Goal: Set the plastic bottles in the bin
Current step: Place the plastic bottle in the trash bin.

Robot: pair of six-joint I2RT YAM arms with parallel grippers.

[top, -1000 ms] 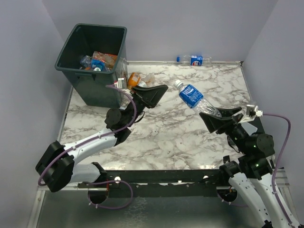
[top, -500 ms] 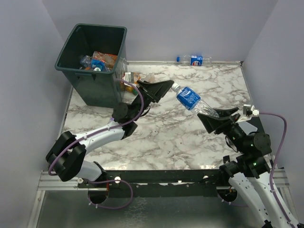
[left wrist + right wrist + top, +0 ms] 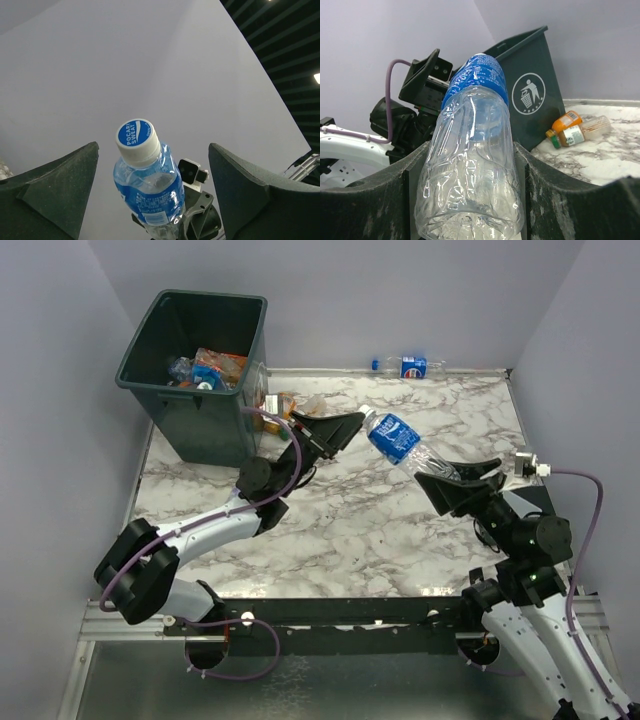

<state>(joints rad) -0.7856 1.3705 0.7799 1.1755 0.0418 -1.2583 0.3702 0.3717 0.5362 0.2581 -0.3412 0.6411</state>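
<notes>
My right gripper (image 3: 462, 478) (image 3: 472, 150) is shut on the base end of a clear plastic bottle (image 3: 395, 440) (image 3: 472, 160) with a blue label. It holds the bottle in the air over the table, cap pointing left. My left gripper (image 3: 340, 432) (image 3: 153, 150) is open. Its fingers stand either side of the bottle's white-and-blue cap (image 3: 137, 142) without touching it. The dark green bin (image 3: 200, 420) (image 3: 530, 100) stands at the back left with several bottles (image 3: 205, 368) inside.
Two small orange-tinted bottles (image 3: 285, 402) (image 3: 565, 125) lie on the marble table beside the bin's right wall. Another blue-labelled bottle (image 3: 412, 366) lies along the back wall. The left arm stretches across just in front of the bin.
My left gripper has moved a little right to the bottle's cap. The right arm has carried the bottle a little left toward it.
</notes>
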